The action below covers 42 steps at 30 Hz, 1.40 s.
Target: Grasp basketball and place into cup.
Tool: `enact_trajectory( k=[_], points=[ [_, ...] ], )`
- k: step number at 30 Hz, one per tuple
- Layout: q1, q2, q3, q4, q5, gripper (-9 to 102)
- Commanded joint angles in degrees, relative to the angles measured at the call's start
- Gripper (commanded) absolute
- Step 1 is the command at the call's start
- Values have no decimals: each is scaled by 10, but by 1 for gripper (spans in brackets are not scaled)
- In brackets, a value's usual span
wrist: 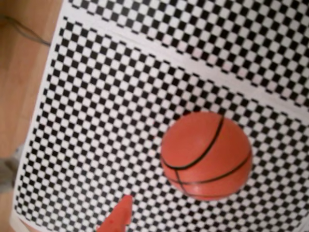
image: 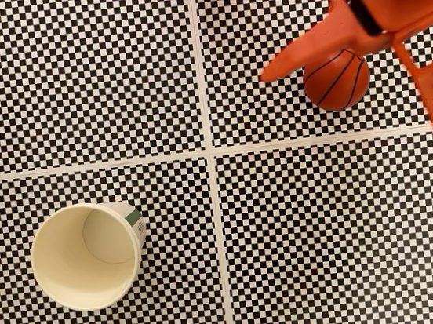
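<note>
Checkerboard mat (image: 112,80) with white dividing strips covers the work surface; bare wood (wrist: 24,87) borders it in the wrist view.

Task status: not begun as far as grasping goes. Basketball (image: 337,80) rests on the mat, directly beneath and clear of the one visible finger (image: 298,53) of the orange claw (image: 323,66). Opposing finger not discernible, so claw state cannot be told. In the wrist view, ball (wrist: 206,155) sits just beyond a finger tip (wrist: 118,217), ungripped.

Remaining: close on ball, lift, carry, release. Cup (image: 86,257) stands upright and empty, well apart from the claw, toward lower left in the fixed view.

Clearance: open mat between claw and cup, no obstacles. Mat edge lies well away from the ball in the wrist view.
</note>
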Motion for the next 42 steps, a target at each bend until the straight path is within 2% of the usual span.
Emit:
enact_trajectory(
  k=[1,42],
  points=[
    [-1,-4,-5,-13,4,98],
    [33,-98,63,-163,40,97]
  ],
)
